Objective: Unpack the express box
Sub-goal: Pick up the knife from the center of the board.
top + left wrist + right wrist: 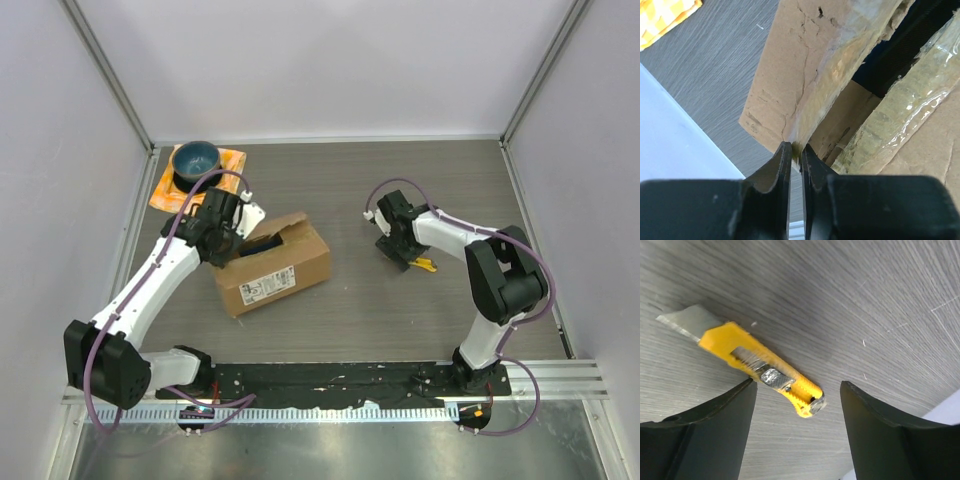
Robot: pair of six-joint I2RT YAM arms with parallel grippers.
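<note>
Lying at an angle on the left half of the table, the express box has its top flaps partly raised, with a dark gap between them and a white label on its near side. The table surface is grey with a fine brushed grain, and in the right wrist view it shows some small light scratches. Plain white walls close the space on three sides, and metal profiles stand in the far corners. At the near edge there is a black plate, and below it a shiny metal strip. The left gripper is at the far left end of the box. Its fingers are almost together and pinch the torn edge of one cardboard flap, beside some glossy tape. The right gripper is spread wide and holds nothing. It hangs low over the table, well apart from the box. A yellow utility knife with its blade out lies flat on the surface between the two fingers. In the far left corner an orange cloth lies with a blue bowl on it, near the box but not touching it.
</note>
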